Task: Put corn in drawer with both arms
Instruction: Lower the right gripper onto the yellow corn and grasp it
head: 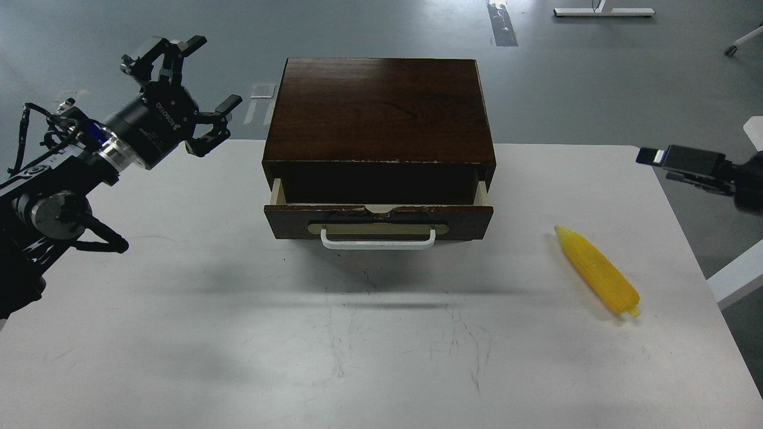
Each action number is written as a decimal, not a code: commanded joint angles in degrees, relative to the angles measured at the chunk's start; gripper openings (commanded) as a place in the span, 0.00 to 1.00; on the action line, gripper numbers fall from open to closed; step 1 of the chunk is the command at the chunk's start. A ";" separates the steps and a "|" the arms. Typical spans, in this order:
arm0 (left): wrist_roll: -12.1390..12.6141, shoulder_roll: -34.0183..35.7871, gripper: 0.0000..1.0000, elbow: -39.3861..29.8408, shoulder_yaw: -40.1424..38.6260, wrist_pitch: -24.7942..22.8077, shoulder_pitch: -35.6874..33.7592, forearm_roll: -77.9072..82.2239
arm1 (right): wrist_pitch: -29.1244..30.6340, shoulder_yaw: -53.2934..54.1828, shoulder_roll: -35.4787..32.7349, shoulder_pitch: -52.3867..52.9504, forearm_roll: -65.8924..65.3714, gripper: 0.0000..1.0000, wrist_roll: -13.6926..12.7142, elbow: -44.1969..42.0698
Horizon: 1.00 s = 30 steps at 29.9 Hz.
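Note:
The yellow corn (597, 271) lies on the white table (238, 333) at the right, pointed end toward the back. The dark brown box (381, 107) stands at the back middle. Its drawer (378, 221), with a white bar handle, is pulled partly out, and its inside is dark. My left gripper (217, 71) is open and empty, in the air left of the box. My right gripper (654, 157) comes in from the right edge, above and behind the corn. It is seen side-on as one dark bar, so its fingers cannot be told apart.
The table's right edge runs to the right of the corn. Grey floor lies beyond the table, with a white desk base (602, 11) far back. Scuff marks cross the table's front middle.

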 commanded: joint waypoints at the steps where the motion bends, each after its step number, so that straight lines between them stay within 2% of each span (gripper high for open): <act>1: 0.06 0.41 0.98 -0.06 0.00 0.00 0.01 0.00 | -0.01 -4.58 0.51 0.04 -10.39 1.00 -0.02 0.90; 4: 0.06 0.58 0.98 -0.06 0.00 0.00 0.01 0.00 | -0.01 -8.62 1.74 0.39 -15.84 1.00 -0.02 0.81; 10: 0.06 0.58 0.98 -0.06 0.00 0.00 0.10 0.00 | -0.01 -9.60 4.81 0.21 -21.92 1.00 -0.02 -0.59; 30: -0.03 0.50 0.98 -0.06 0.00 0.00 0.80 0.09 | -0.01 -18.30 16.16 4.25 -22.62 0.99 -0.02 -11.67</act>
